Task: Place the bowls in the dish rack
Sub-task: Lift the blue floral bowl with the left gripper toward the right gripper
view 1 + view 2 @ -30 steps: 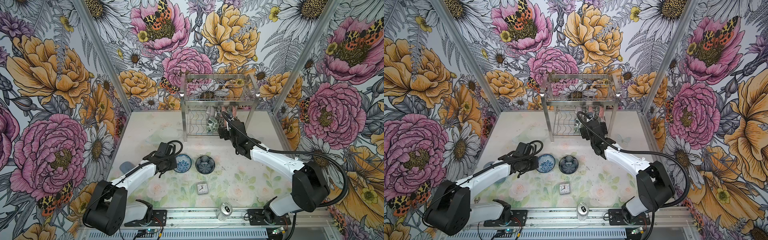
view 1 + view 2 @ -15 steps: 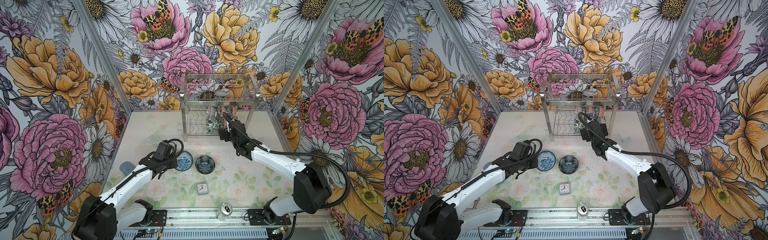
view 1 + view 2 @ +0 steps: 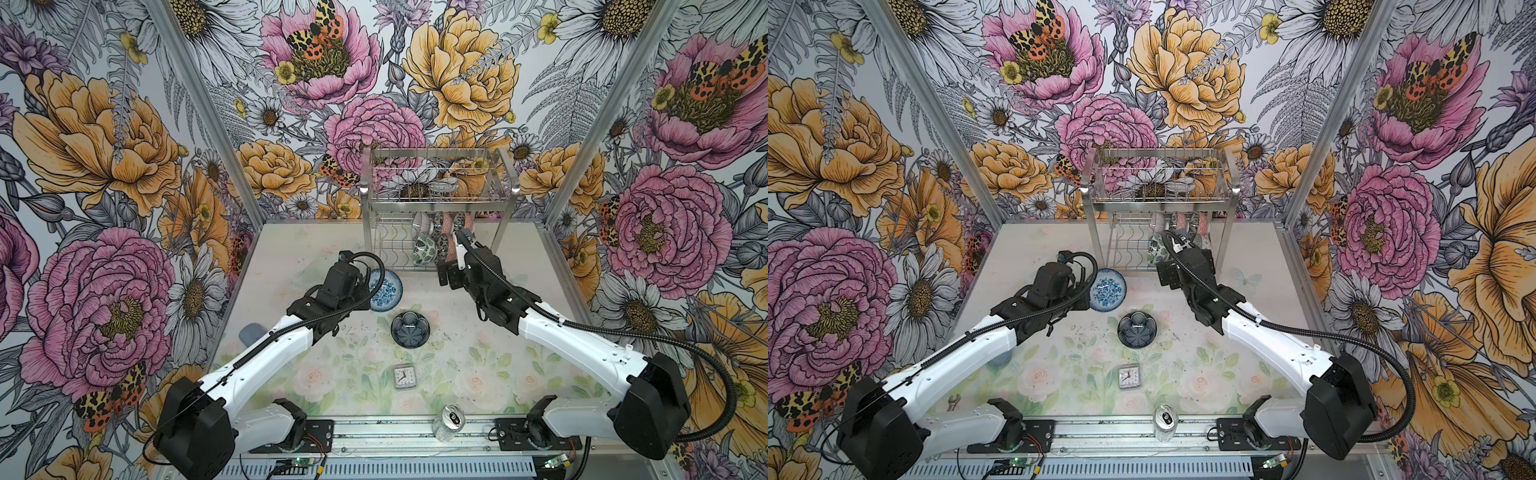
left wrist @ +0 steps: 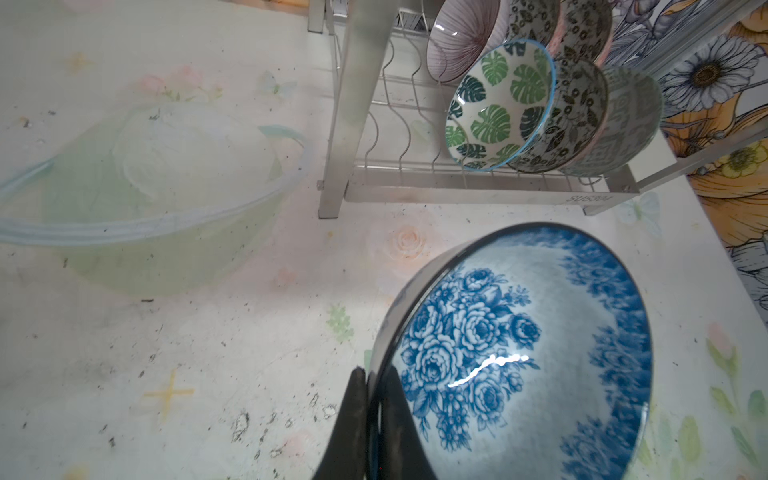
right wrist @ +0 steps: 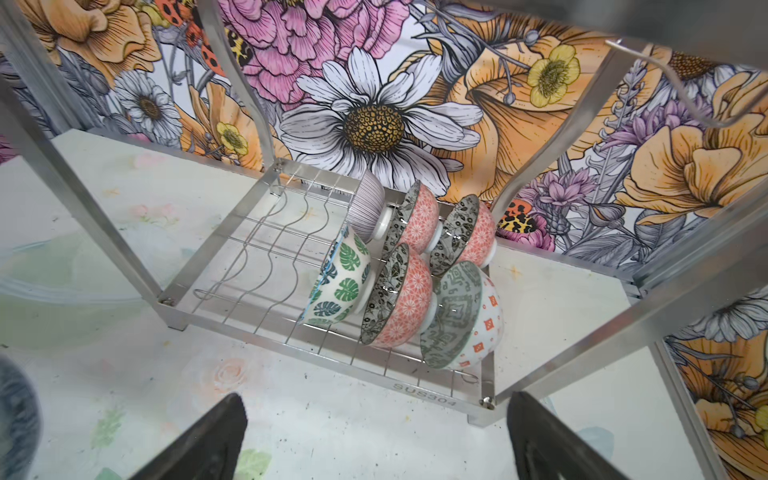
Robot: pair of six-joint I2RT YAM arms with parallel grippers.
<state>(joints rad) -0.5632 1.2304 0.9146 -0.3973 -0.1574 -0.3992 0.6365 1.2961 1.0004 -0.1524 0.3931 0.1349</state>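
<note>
**mk:** Both top views bury the left gripper's fingers under its own wrist. The left wrist view settles it: the left gripper [image 4: 372, 376] is pinched tight on the dark rim of the blue floral bowl [image 4: 519, 357], with one finger inside and one outside. The bowl is tipped on edge. It has a glossy glaze with a rose print inside.

**jo:** And the right gripper [image 5: 380, 415]?

**mk:** Its fingers are spread wide with nothing between them. The dish rack [image 5: 424, 395] sits straight ahead of it, brushed steel with flat posts. The front bar is stamped "SUS304". The left wrist view catches that stamp too.

**jo:** Any bowls loaded?

**mk:** Six stand on edge in the wavy-wire lower tier, just beyond the right gripper's fingertips. The right wrist view shows their outsides: the green leaf bowl [image 5: 340, 286], some coral-patterned ones and a striped one. The left wrist view shows the insides instead, black-and-white floral on the coral ones.

**jo:** The top views add the whole dark blue bowl [image 3: 409, 328], scalloped inside. It sits flat on the table behind both grippers. The square clock [image 3: 404, 376] and silver can [image 3: 451, 419] are further back.

**mk:** A pale see-through tub [image 4: 145, 199] lies ahead of the left gripper, beside a rack post.
</note>
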